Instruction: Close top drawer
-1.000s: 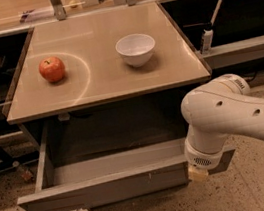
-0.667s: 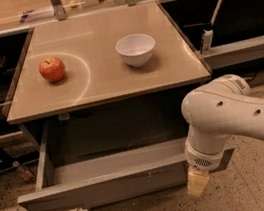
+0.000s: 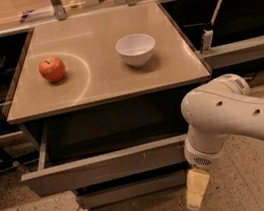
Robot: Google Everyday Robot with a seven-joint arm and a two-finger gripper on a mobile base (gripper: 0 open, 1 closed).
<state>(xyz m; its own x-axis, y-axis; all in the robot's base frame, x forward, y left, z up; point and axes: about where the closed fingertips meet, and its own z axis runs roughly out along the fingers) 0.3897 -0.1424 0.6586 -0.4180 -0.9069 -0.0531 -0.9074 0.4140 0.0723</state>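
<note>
The claw, whose opening cannot be told, hangs below the front right corner of the bench, just outside the pulled-out top drawer, seemingly placed to push it shut.

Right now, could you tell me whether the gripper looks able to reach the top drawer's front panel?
Probably yes. The gripper hangs low, just in front of the right end of the pulled-out top drawer, and nothing visible stands between it and the front panel.
</note>
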